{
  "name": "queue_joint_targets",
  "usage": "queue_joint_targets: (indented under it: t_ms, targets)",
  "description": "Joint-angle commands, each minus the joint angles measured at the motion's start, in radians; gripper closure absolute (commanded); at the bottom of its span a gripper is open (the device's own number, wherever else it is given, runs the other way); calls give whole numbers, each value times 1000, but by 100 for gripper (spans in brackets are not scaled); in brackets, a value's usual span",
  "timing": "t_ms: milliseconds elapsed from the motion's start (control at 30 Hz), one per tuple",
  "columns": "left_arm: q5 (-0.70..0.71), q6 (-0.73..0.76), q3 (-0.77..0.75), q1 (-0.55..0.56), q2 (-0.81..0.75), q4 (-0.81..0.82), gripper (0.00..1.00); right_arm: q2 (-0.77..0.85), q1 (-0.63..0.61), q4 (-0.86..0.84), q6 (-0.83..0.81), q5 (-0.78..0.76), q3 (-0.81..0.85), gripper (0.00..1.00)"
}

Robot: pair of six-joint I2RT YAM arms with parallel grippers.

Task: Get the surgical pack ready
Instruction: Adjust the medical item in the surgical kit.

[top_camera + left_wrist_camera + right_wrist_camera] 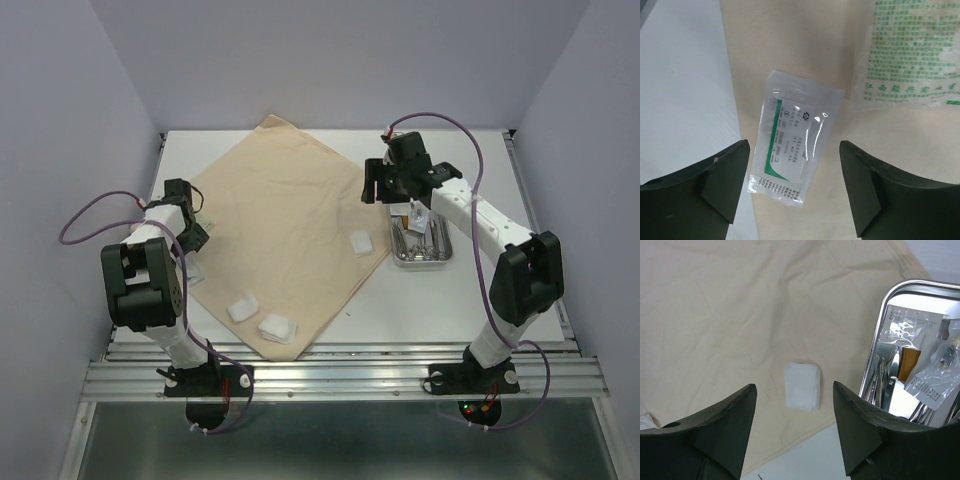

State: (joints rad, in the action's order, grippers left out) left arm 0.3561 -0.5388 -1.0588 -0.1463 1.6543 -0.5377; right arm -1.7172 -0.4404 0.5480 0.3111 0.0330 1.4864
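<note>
The beige cloth (285, 225) lies spread as a diamond on the table. On it rest three white gauze pads (361, 243), (242, 308), (277, 327). The steel tray (420, 262) stands just off the cloth's right corner, with silver instruments (880, 382) and clear packets (912, 325) inside. My left gripper (795, 185) hangs open over the cloth's left edge. A sealed packet with a green label (797, 137) lies flat below it, touching neither finger. My right gripper (795, 425) is open above one gauze pad (802, 386), next to the tray's rim (925, 283).
A larger clear bag with green print (910, 50) lies on the cloth beyond the small packet. Bare white table (685, 100) borders the cloth's left edge. The table's metal rail (340, 375) runs along the near side, and grey walls close in left, right and behind.
</note>
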Motion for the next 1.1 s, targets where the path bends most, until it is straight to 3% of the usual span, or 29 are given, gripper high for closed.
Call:
queue_joint_targets:
  t_ms: [0, 167, 367, 633, 767, 1067]
  targets:
    - [-16, 34, -7, -35, 16, 7, 11, -16, -11, 4, -4, -15, 63, 32]
    - [-58, 59, 22, -65, 24, 44, 6, -35, -20, 10, 0, -15, 83, 32]
    - [-123, 73, 10, -75, 73, 58, 16, -48, -29, 13, 2, -21, 95, 32]
    - [-192, 71, 16, -107, 105, 76, 18, -56, -38, 17, 2, -25, 104, 32]
    - [-200, 73, 16, -105, 107, 73, 33, -61, -38, 17, 3, -24, 106, 32]
    - [-166, 68, 26, -107, 58, 71, 47, -65, -47, 13, 5, -24, 106, 32]
